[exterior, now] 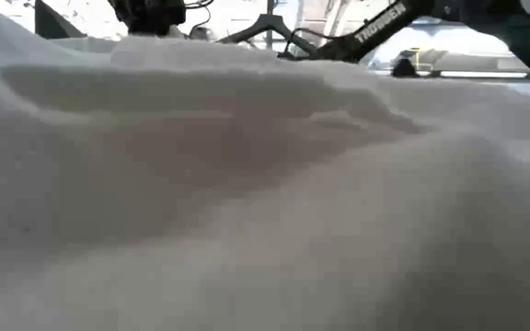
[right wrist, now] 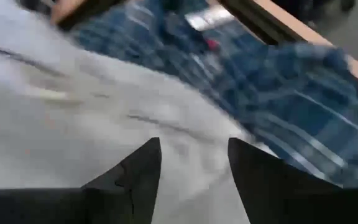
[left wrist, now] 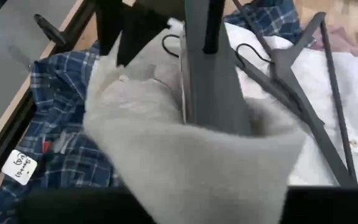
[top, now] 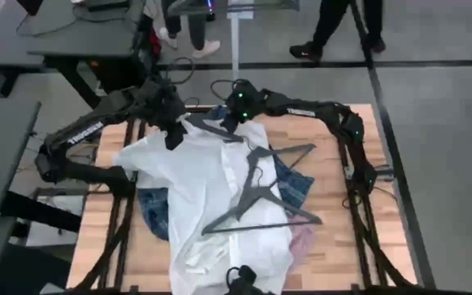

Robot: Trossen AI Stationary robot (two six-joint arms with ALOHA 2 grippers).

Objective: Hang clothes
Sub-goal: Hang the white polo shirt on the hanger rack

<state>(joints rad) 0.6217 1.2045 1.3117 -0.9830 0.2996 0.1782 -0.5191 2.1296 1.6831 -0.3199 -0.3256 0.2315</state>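
At upper centre, the left gripper (top: 174, 131) pinches the limp, light white shirt (top: 211, 197) near its collar, while the right gripper (top: 233, 121) hovers part-open and empty; the collar looks the best hold.

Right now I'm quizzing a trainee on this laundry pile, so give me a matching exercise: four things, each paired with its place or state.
Things:
1. white shirt
2. plaid shirt
3. pink shirt
4. left gripper

Places or states:
A. peeks out at the pile's right edge
B. on top, hangers lying on it
C. shut on white fabric
D. under the white one, showing on both sides

Pairs: 1-B, 2-D, 3-A, 4-C
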